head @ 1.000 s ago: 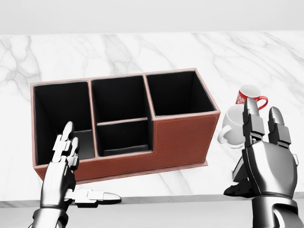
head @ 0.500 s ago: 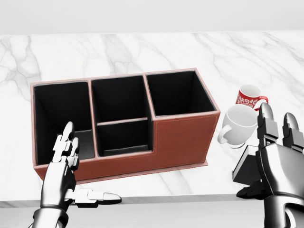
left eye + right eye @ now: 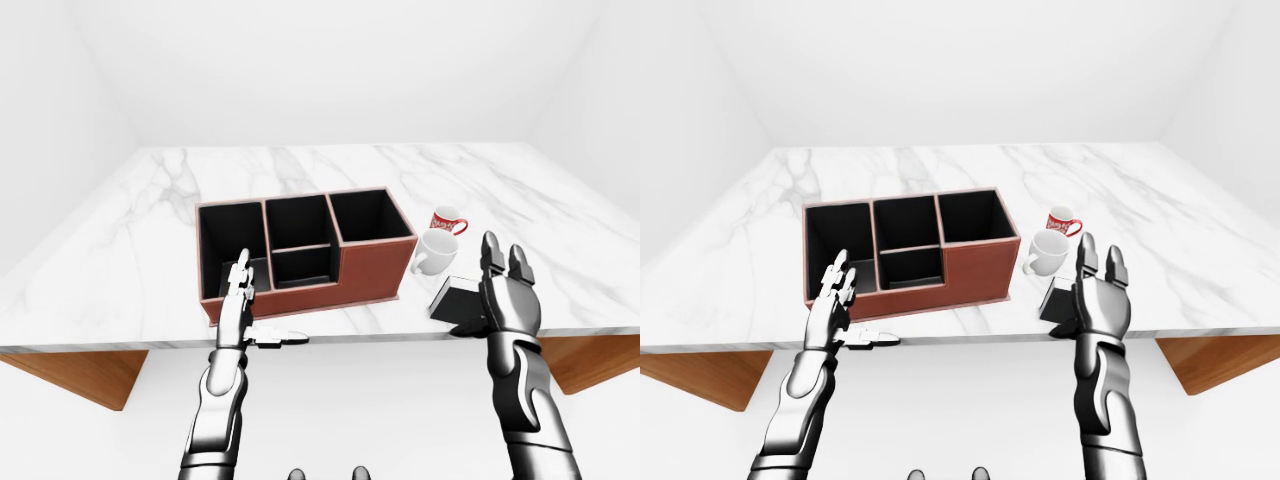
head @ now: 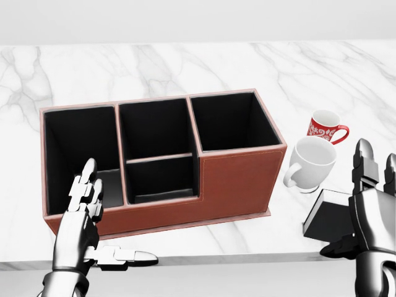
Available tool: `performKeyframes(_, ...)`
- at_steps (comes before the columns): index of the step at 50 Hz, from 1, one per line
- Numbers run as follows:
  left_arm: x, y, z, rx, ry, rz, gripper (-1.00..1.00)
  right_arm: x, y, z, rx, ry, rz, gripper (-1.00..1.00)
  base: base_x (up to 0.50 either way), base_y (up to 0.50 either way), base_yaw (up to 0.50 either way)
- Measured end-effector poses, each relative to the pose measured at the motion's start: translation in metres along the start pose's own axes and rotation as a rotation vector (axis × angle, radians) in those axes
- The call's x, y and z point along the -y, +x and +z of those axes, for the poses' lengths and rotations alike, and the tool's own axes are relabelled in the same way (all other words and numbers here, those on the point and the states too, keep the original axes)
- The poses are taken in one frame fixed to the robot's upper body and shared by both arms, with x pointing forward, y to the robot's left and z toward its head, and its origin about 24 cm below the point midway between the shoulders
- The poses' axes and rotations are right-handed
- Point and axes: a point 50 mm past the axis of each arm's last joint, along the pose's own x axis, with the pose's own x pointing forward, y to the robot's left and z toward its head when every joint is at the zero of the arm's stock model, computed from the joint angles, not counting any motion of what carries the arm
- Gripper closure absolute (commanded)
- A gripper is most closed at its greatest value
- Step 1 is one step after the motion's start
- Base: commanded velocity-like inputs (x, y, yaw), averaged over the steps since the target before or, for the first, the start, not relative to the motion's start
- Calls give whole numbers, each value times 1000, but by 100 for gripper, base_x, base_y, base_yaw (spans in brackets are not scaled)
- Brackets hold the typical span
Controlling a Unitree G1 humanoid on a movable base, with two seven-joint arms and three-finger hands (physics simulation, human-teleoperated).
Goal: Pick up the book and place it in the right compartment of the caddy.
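Caddy [image 4: 167, 161] on marble tabletop [image 4: 185, 68]; book [image 4: 327, 216] lies right of it. Both hands, left hand [image 4: 83, 210] and right hand [image 3: 507, 300], spread; the eye views alone show forearms.

No readable text or labels anywhere.

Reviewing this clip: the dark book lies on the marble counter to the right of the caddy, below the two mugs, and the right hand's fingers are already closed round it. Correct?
Not quite. The right hand is open, fingers pointing up beside the book, not closed round it; the head view shows this. The rest holds: the book lies on the counter, right of the caddy, below the white mug and red mug.
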Motion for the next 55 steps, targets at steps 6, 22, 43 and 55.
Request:
performKeyframes(6, 0, 0, 0, -1, -1, -1, -100, -6, 4, -6, -22, 4, 3, -100, 0, 0, 0)
performKeyframes(22, 0, 0, 1, -3, -5, -2, -100, -19, 17, -13, -51, 2, 23, -100, 0, 0, 0)
performKeyframes(43, -1, 1, 1, -7, -11, 0, -100, -42, 40, -31, -147, -23, 70, -100, 0, 0, 0)
performKeyframes(55, -1, 1, 1, -10, -11, 1, -100, -57, 47, -41, -201, -39, 107, -100, 0, 0, 0)
